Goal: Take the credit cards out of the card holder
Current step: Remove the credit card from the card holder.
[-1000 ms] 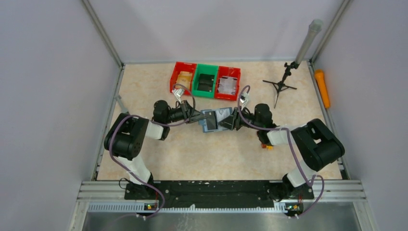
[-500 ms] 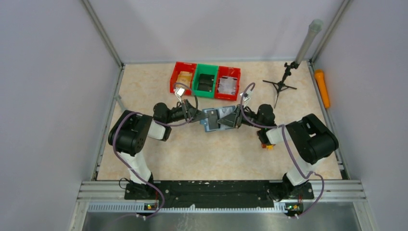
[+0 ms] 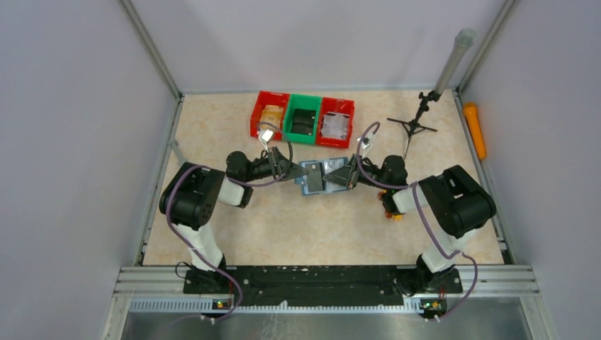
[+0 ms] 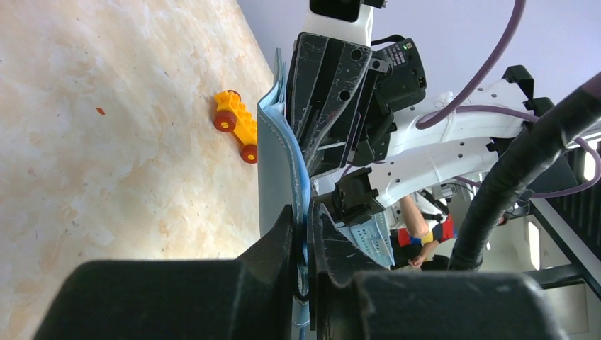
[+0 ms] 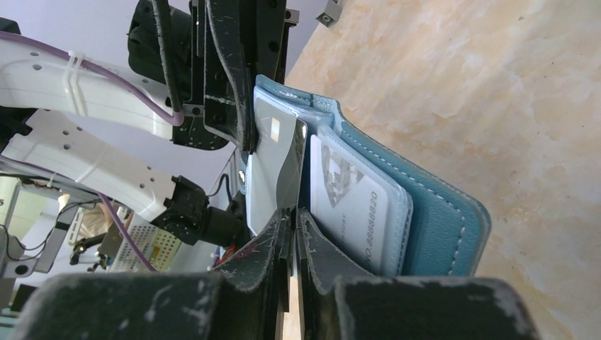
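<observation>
The step in hand is drawing a card. The card holder [image 3: 312,177] hangs open between the two arms, just on the near side of the row of bins [image 3: 303,119], and seems to be lifted off the desk [image 3: 212,134]. The left tool [image 4: 306,227] is pressed together on one edge of the card holder, steadying it. The right tool [image 5: 294,216] is pinched on a thin grey credit card [image 5: 273,166] that stands partly out of its slot. A second, paler card [image 5: 347,202] sits deeper in the next slot, touching the blue lining. The next move probably calls for the right arm to pull straight back along the slot while the left arm keeps its hold. If the pull goes off line, the card may bend or drag the card holder out of the left grip. Then the card needs a free patch of desk on the near side of the bins to be laid down. A yellow toy car [image 4: 237,126] lies on the desk farther from the bins, near the right arm's elbow, so the retreat should steer clear of it. A small tripod [image 3: 414,126] stands to the right of the bins, well apart from the work.
</observation>
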`<state>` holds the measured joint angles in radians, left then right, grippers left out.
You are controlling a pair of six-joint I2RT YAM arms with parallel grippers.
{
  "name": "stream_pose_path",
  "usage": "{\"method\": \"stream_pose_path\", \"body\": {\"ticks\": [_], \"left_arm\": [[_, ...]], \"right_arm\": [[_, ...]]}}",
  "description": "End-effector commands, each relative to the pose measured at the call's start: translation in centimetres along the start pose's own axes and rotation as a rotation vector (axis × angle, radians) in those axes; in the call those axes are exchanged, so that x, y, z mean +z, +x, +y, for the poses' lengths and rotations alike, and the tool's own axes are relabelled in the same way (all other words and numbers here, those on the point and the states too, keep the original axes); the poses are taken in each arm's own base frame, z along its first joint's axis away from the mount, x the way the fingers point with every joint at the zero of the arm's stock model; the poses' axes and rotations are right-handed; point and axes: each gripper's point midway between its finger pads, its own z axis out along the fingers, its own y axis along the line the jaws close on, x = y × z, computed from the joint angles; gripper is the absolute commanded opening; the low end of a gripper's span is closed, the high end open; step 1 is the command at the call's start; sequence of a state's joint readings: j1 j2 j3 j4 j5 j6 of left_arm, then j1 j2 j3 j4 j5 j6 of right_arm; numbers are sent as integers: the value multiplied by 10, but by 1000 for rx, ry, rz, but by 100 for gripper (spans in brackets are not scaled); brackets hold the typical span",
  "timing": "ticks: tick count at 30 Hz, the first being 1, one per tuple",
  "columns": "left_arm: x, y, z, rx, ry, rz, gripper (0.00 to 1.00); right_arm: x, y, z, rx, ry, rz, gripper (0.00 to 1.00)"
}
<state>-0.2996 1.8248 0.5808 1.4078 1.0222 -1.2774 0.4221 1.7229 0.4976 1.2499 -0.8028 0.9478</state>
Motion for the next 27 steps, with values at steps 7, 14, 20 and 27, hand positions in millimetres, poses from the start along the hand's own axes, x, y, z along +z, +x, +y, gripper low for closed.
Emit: {"method": "stream_pose_path", "body": {"ticks": [7, 14, 20, 27], "left_arm": [[7, 4, -30, 122, 88, 40, 4], [10, 7, -31, 128, 95, 58, 5], [12, 9, -32, 134, 94, 69, 6], [11, 8, -32, 141, 89, 61, 17]], "right_arm": [[3, -10, 10, -58, -51, -19, 8], [6, -5, 14, -67, -69, 3, 13], [8, -3, 19, -79, -89, 19, 15], [6, -5, 15, -80, -68, 3, 0]]}}
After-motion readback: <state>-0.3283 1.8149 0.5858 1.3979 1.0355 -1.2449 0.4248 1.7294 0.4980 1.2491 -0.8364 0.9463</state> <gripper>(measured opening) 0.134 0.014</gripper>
